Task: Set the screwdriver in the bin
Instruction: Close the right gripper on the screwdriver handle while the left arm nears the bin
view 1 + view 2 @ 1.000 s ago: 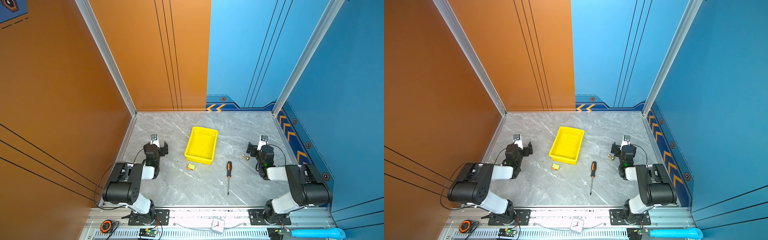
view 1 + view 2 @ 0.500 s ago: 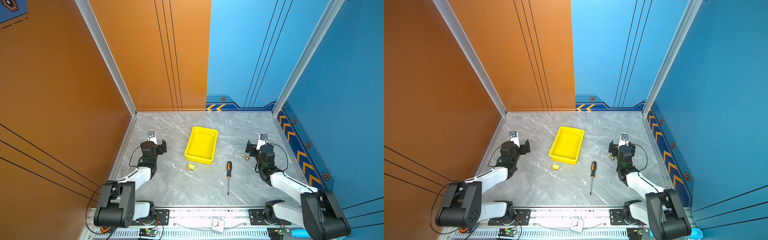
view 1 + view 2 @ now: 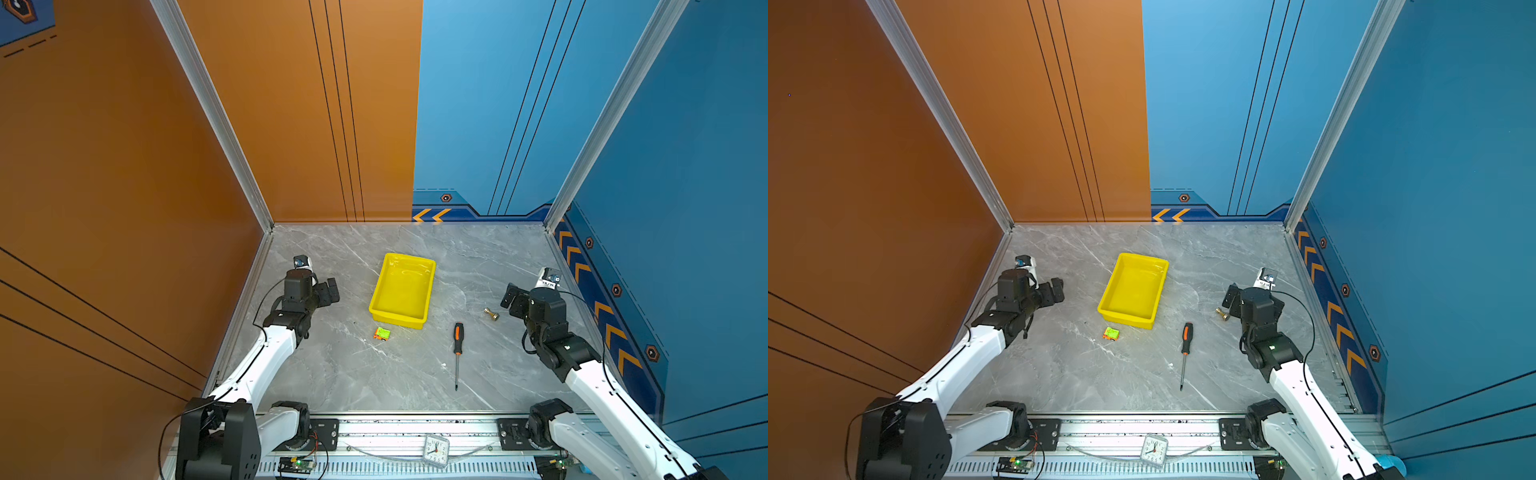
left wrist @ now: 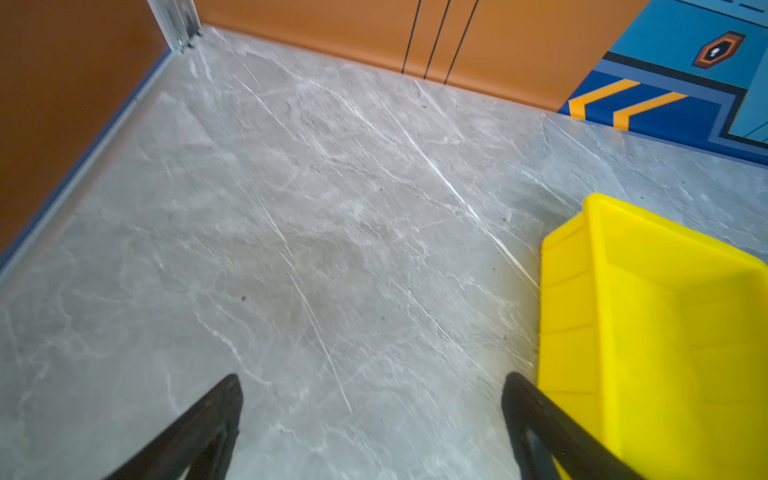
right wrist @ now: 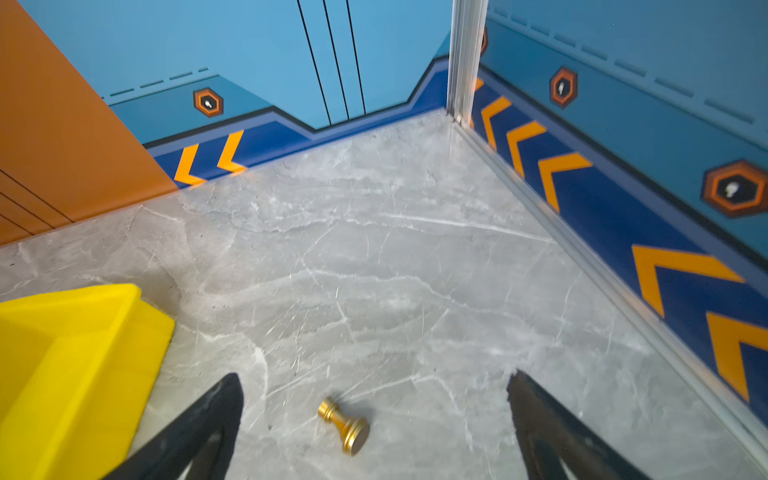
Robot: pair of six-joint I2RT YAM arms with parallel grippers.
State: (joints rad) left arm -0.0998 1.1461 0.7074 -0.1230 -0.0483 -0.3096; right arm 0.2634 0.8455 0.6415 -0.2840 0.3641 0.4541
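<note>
Right gripper (image 5: 374,376) spread wide — base cut off, bin (image 5: 124,374) half cropped

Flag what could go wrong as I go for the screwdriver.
The small brass fitting lies just ahead of the open right tool, on the way to the long black-and-orange-handled screwdriver; a sweep may knock it.
The screwdriver looks about as long as the shallow yellow plastic bin; dropped askew, it may rest on the rim.
Its slim shaft lies flat on the marble tabletop; a pinch there may slip.
</note>
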